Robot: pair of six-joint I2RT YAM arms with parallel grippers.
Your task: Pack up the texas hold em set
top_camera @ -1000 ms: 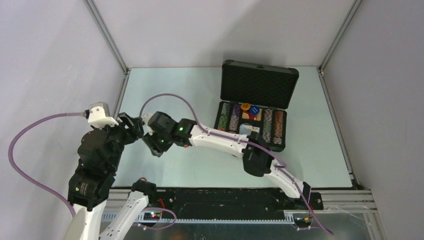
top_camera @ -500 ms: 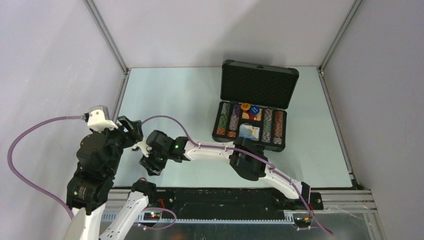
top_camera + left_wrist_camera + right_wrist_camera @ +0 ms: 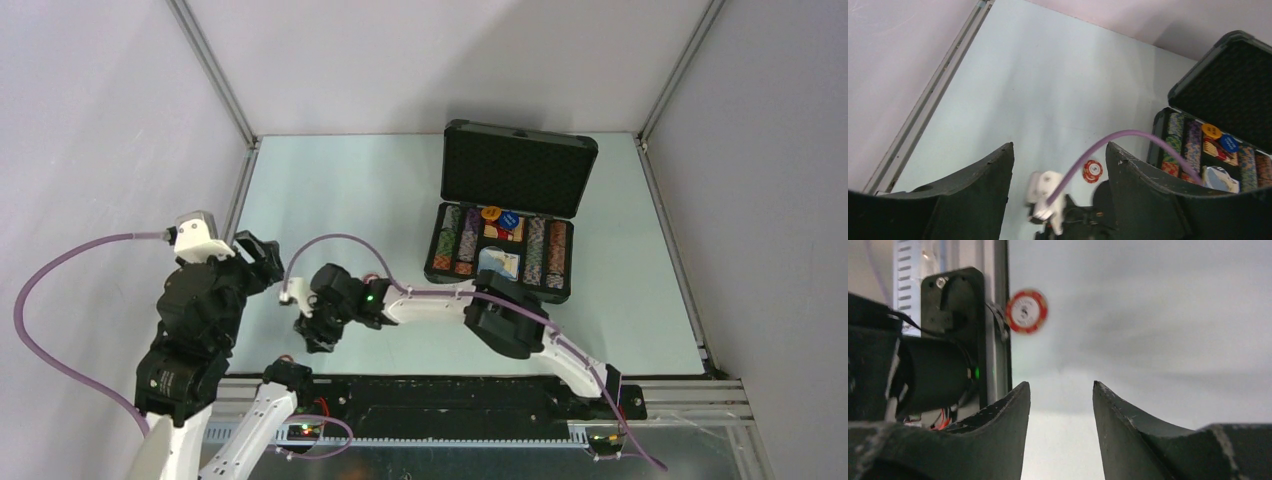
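Observation:
The black case (image 3: 512, 165) stands open at the back right, its foam-lined lid upright. Chip rows (image 3: 460, 238) and a card box (image 3: 499, 262) fill the tray. In the left wrist view a red-white chip (image 3: 1092, 171) lies flat on the table just beyond the right arm's wrist. In the right wrist view a red-white chip (image 3: 1026, 311) lies beside the left arm's black base mount (image 3: 953, 305), ahead of my right gripper (image 3: 1060, 383). I cannot tell whether these are the same chip. That right gripper (image 3: 312, 335) is open and empty. My left gripper (image 3: 1059, 146) is open too, holding nothing.
The right arm stretches leftward across the near table, its purple cable (image 3: 330, 240) arching above. The left arm (image 3: 200, 300) is folded at the left wall. The metal rail (image 3: 420, 395) runs along the near edge. The enclosure walls (image 3: 120, 120) close in the sides.
The right gripper has swung away from the left gripper toward the near edge and turned to face the left arm's base. The left arm has drawn back slightly.

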